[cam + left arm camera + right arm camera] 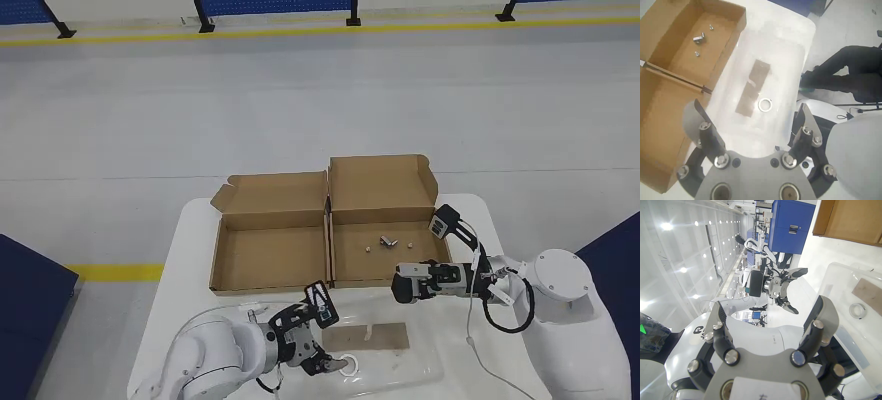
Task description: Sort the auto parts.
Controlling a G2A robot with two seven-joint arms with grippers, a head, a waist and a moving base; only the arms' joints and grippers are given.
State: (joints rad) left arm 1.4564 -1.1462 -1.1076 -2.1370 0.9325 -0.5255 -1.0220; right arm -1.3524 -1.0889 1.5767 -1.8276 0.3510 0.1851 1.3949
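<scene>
A white ring [759, 104] lies in a clear plastic tray [791, 56] beside a brown card strip [755, 87]. My left gripper [749, 104] hangs open well above the tray's near end, the ring a little ahead of its fingers. In the top view the left gripper [325, 360] is at the tray's left end, close to the ring [350, 366]. My right gripper [400, 283] is open with nothing in it, near the front edge of the right cardboard box [345, 215]. Several small metal parts [699, 38] lie in that box. In the right wrist view my right gripper [768, 303] faces the ring [851, 310] and the left gripper [791, 289].
A second cardboard box [270, 255] with its lid open sits left of the first, with nothing in it. The tray [400, 365] lies along the table's front edge. A seated person's legs [848, 68] are beyond the table's front edge.
</scene>
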